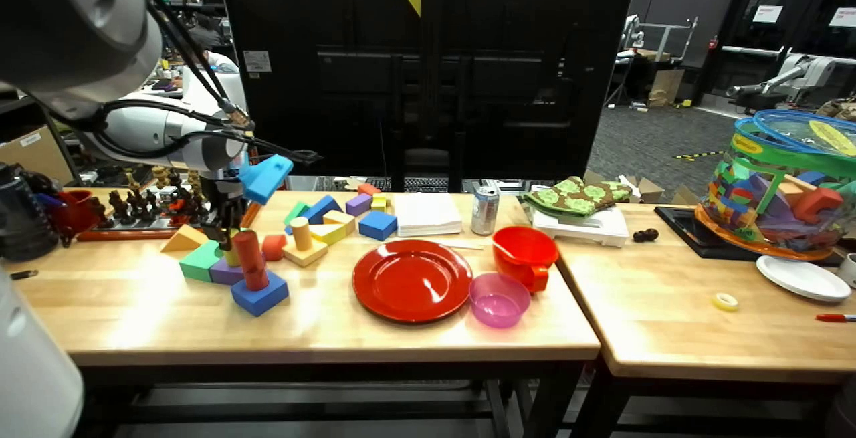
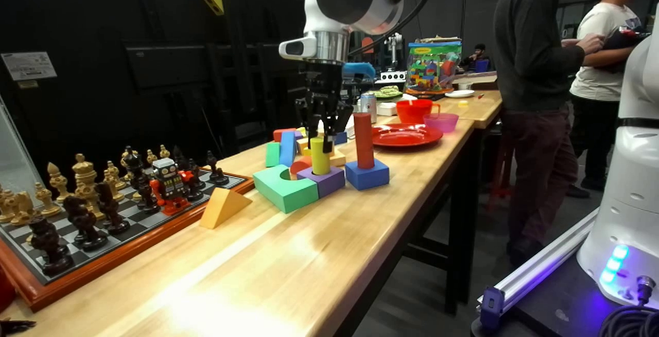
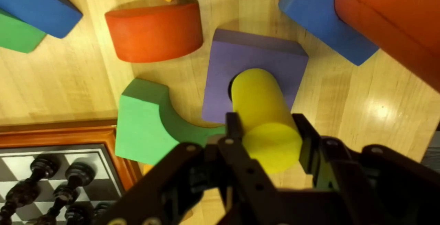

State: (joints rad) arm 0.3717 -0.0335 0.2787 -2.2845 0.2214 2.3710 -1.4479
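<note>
My gripper (image 3: 267, 123) is shut on a yellow cylinder (image 3: 259, 98), one finger against each side near its top. The cylinder stands slightly off centre in the hole of a purple block (image 3: 220, 77); a dark sliver of hole shows on one side. How deep it sits is hidden. In an exterior view the gripper (image 2: 320, 144) points down at the upright cylinder (image 2: 320, 162). A red cylinder (image 2: 363, 141) stands upright on a blue block (image 2: 366, 175) beside the purple block. A green arched block (image 3: 137, 125) and a red curved block (image 3: 154, 32) lie close by.
A chessboard (image 2: 128, 234) with pieces and a toy robot (image 2: 169, 185) lies beside the blocks. An orange wedge (image 2: 222, 208) is near it. More blocks, a red plate (image 1: 412, 282), pink bowl (image 1: 499, 299), red cup (image 1: 524, 254) and can (image 1: 485, 209) stand further along the table.
</note>
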